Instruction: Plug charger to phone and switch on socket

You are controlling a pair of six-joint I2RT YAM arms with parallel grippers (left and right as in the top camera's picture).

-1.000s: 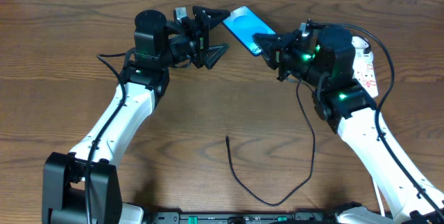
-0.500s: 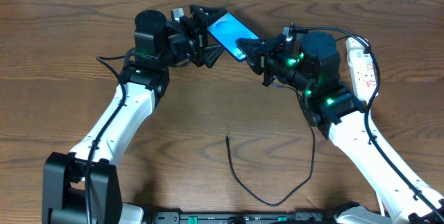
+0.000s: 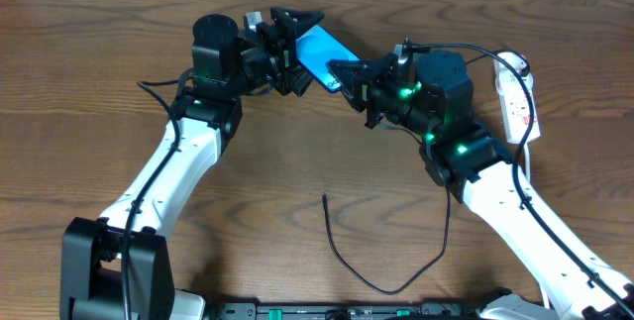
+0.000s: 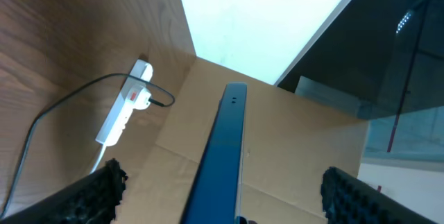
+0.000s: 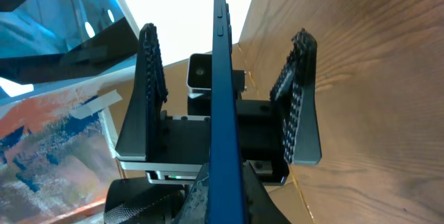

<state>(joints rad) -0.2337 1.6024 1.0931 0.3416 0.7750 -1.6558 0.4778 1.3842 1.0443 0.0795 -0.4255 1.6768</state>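
My right jaws are clamped on the near end of the phone [image 3: 315, 51], held edge-on. Its long axis runs straight into my left jaws, which stand wide on either side of its far end. The charger [image 3: 391, 282] lies on the table [image 3: 79, 82], well apart.

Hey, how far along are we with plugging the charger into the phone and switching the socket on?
Nothing looks finished. In hand: the right tool grips the phone, with the left tool open around its other end. Left to do: the charger lies loose on the table, its tip unplugged, and the socket sits untouched beside the right arm. Its switch state is unreadable.
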